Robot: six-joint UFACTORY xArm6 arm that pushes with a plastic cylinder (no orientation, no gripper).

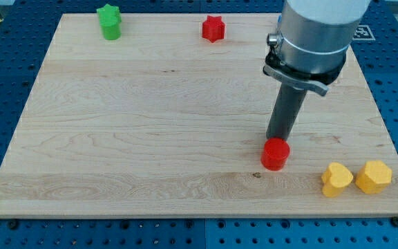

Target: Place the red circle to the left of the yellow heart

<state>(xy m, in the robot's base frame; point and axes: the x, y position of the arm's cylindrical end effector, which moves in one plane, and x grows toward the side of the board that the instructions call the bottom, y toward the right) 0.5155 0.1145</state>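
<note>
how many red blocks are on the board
2. The red star sits near the view's top edge, right of the green star. The red circle lies lower right, just below my tip, left of the yellow heart. The arm might hide others.

At least six blocks are on the bench (150, 138): two red, two yellow, two green. The red pair comprises one red circle (275, 153) and one red star (213, 28); the yellow pair, one yellow heart (336, 179) and one yellow hexagon (374, 176). A green star (108, 21) and a green circle complete the count.
</note>
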